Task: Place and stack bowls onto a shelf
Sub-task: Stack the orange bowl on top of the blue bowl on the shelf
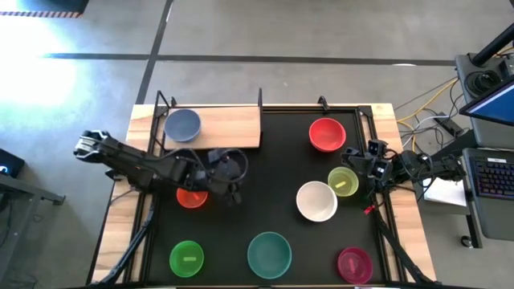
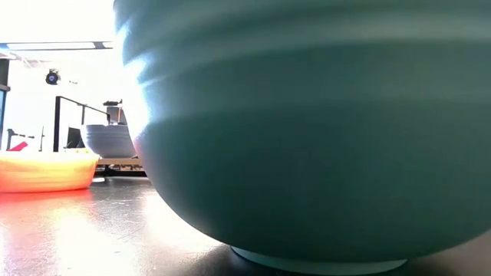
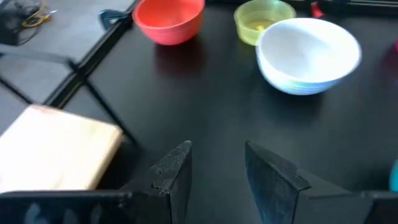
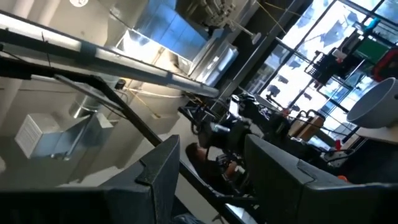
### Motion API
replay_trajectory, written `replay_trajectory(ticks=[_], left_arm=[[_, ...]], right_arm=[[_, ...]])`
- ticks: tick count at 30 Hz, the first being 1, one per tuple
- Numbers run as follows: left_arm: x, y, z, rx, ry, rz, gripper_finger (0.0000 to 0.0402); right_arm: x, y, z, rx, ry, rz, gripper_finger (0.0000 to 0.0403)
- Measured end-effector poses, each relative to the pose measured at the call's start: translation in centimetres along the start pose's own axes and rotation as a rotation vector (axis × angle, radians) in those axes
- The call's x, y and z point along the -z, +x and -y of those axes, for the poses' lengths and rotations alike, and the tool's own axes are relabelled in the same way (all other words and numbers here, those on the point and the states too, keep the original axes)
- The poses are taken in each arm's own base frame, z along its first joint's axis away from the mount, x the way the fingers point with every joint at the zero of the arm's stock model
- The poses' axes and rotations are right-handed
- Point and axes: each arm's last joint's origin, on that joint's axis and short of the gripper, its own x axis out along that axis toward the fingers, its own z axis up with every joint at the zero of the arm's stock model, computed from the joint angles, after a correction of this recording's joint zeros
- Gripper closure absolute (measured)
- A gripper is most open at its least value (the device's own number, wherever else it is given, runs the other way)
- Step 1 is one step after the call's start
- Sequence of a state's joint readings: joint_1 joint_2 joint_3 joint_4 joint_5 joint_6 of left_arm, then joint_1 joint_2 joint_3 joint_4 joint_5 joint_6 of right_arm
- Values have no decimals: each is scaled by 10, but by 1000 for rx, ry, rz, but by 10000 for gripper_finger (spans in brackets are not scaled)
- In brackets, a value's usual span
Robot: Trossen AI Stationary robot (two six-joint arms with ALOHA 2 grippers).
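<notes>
The light-wood shelf (image 1: 229, 127) stands at the far left with a blue-grey bowl (image 1: 182, 124) on it. On the black mat sit a red bowl (image 1: 327, 134), a yellow-green bowl (image 1: 343, 181), a white bowl (image 1: 316, 201), a teal bowl (image 1: 269, 254), a green bowl (image 1: 186, 258), a magenta bowl (image 1: 354, 264) and an orange bowl (image 1: 191, 197), the last partly under my left arm. My left gripper (image 3: 217, 165) hangs open and empty above the mat, just off the shelf's near right corner (image 3: 59, 149). My right gripper (image 4: 214, 174) is open at the right edge, tilted up toward the room.
The teal bowl (image 2: 307, 130) stands right in front of the low camera and fills most of that view. Bare mat (image 3: 205, 99) lies between my left gripper and the white bowl (image 3: 309, 55). Cables and a laptop (image 1: 490, 172) sit beyond the table's right edge.
</notes>
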State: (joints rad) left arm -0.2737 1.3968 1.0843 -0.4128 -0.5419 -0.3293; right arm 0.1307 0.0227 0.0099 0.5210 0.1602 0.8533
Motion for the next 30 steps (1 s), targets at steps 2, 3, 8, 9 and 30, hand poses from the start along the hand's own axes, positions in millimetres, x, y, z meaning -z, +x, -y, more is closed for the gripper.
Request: replay_trajectory(ticks=[2, 3, 8, 9, 30], left_arm=[[3, 3, 11, 23, 7, 6, 272], [5, 5, 16, 33, 9, 1, 272], [14, 13, 38, 72, 9, 2, 272], [15, 15, 41, 78, 6, 11, 272], [-2, 22, 52, 144, -92, 184, 272]], right_arm=[[-1, 0, 0, 25, 1, 38, 232], [-2, 0, 1, 40, 1, 60, 232], [-4, 0, 3, 102, 1, 128, 232], [-4, 0, 3, 114, 1, 142, 232], [8, -3, 21, 328, -442, -35, 232]])
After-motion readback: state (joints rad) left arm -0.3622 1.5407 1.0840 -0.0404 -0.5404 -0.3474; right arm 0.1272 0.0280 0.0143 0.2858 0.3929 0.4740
